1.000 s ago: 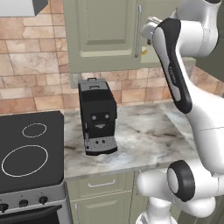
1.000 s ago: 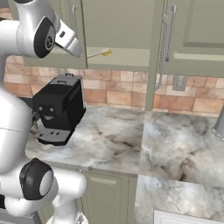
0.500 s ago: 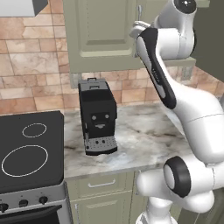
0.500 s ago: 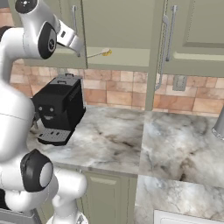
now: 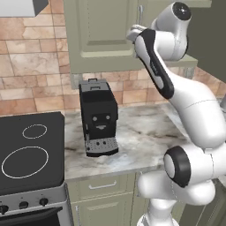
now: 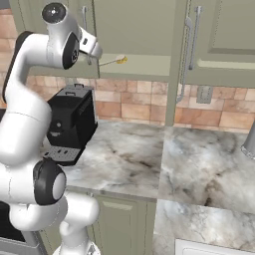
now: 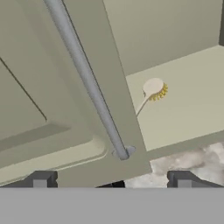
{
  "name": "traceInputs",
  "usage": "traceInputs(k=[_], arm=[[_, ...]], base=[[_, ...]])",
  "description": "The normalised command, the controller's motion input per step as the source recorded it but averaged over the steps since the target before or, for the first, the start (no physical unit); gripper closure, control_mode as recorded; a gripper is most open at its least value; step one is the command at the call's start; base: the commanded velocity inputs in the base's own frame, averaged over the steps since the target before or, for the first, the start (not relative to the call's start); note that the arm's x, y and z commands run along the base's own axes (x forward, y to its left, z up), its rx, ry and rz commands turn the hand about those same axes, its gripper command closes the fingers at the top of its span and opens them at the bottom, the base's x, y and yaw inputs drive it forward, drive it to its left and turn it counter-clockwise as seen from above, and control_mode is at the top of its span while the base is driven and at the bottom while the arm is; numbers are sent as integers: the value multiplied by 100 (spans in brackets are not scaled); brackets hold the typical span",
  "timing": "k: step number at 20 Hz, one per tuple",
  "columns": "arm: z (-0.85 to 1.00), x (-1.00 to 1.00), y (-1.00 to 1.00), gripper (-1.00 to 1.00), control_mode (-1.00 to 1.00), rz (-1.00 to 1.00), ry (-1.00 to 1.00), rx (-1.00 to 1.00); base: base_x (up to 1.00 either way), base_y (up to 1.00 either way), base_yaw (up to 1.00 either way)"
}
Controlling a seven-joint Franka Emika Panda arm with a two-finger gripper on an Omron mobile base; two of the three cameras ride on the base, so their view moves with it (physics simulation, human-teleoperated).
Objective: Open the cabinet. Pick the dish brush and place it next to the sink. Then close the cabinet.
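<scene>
Claw (image 7: 111, 180) spread, nothing in it, at door handle (image 7: 87, 81). Brush (image 7: 151, 92) on shelf beyond, to one side. Risk: clipping door edge w/ claw when reaching in.

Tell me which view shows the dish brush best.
The hand view: the brush lies on the cabinet shelf, head and part of the handle visible. The right base view shows it small, beside the arm.

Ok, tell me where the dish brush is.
The dish brush lies on the cabinet floor, in the open right half, just right of the closed door's handle in the hand view.
</scene>
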Motion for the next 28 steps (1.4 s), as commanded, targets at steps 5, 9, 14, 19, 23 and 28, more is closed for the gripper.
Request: traceInputs(k=[5, 9, 14, 19, 23, 28], arm=[[0, 34, 0, -100, -100, 7, -1, -7], [0, 38, 0, -100, -100, 3, 0, -7], [0, 42, 3, -100, -100, 0, 0, -5], [0, 38, 0, -100, -100, 0, 0, -3], [0, 28, 8, 100, -100, 0, 0, -2], [-1, 15, 13, 100, -100, 0, -1, -6]], base=[[0, 0, 0], [0, 0, 0], [0, 0, 0], [0, 0, 0], [0, 0, 0], [0, 0, 0]])
